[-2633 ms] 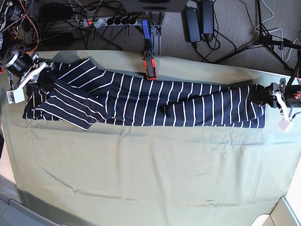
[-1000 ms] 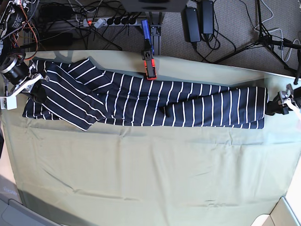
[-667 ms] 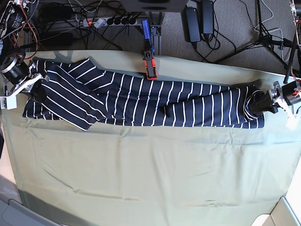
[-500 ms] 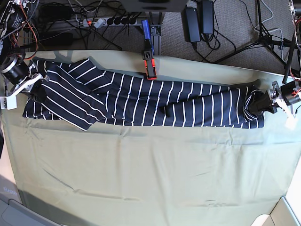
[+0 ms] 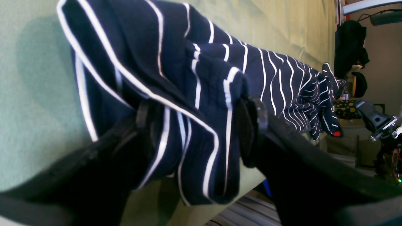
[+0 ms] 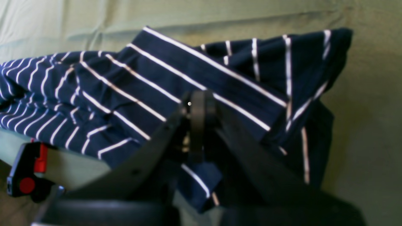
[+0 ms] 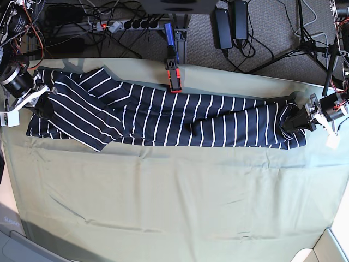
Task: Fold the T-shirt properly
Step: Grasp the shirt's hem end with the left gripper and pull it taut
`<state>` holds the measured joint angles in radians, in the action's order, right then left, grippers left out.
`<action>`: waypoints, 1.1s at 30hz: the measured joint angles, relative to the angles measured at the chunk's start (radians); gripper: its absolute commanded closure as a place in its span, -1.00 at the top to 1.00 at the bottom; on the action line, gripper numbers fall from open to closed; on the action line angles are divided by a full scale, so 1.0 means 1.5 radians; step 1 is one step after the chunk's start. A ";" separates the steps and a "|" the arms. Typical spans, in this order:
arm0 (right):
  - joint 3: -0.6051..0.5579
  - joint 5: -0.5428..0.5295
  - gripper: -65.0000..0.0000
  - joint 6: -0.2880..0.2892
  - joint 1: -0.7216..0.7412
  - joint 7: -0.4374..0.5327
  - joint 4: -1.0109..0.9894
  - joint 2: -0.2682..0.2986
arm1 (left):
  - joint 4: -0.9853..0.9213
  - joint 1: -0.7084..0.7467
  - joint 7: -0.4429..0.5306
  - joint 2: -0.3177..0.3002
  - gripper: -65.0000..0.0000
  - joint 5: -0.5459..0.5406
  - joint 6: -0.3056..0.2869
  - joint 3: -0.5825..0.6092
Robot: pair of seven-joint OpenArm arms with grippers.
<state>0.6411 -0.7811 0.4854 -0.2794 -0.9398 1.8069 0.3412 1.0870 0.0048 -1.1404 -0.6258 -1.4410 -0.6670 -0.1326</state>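
Left hand [image 5: 194, 119] astride T-shirt [image 5: 194, 78] hem, not yet gripping.

Soft matt cloth T-shirt [image 7: 163, 117] on matt tablecloth [image 7: 174, 202].

The right gripper [image 6: 201, 125] rises from six o'clock, its black jaws pressed together above the T-shirt [image 6: 194, 75]. The navy striped cloth spreads from nine toward two o'clock over the pale green tablecloth [image 6: 370, 103]. A black and red clamp [image 6: 26, 172] sits at eight o'clock.
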 measured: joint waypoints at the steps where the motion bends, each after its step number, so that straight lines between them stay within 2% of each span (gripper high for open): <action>1: 0.000 0.000 -1.00 0.000 0.000 0.000 0.000 0.000 | 0.000 0.000 0.003 0.000 0.07 0.000 0.000 0.000; 5: 0.000 0.000 -1.00 0.000 0.000 0.000 0.000 0.000 | 0.000 0.000 0.019 0.000 -0.59 0.025 0.000 0.000; 11: 0.000 0.000 -1.00 0.000 0.000 0.000 0.000 0.000 | -0.001 0.000 0.044 0.000 -1.00 0.058 0.000 0.000; 15: 0.000 0.000 -1.00 0.000 0.000 0.000 0.000 0.000 | -0.001 0.000 0.086 0.000 -1.00 0.114 0.000 0.000; 20: 0.000 0.000 -1.00 0.000 0.000 0.000 0.000 0.000 | -0.001 0.000 0.097 0.000 -1.00 0.121 0.000 0.000; 23: 0.000 0.000 -1.00 0.000 0.000 0.000 0.000 0.000 | -0.001 0.000 0.103 0.000 -1.00 0.109 0.000 0.000; 27: 0.000 0.000 -1.00 0.000 0.000 0.000 0.000 0.000 | 0.003 -0.004 0.106 -0.009 -1.00 0.054 0.000 0.000; 33: 0.000 0.000 -1.00 0.000 0.000 0.000 0.000 0.000 | 0.077 -0.005 0.102 -0.034 -1.00 0.052 -0.001 0.000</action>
<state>0.6411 -0.7815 0.4854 -0.2794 -0.9398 1.8069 0.3412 1.2018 -0.0029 -0.9871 -0.6765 -1.3624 -0.6678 -0.1322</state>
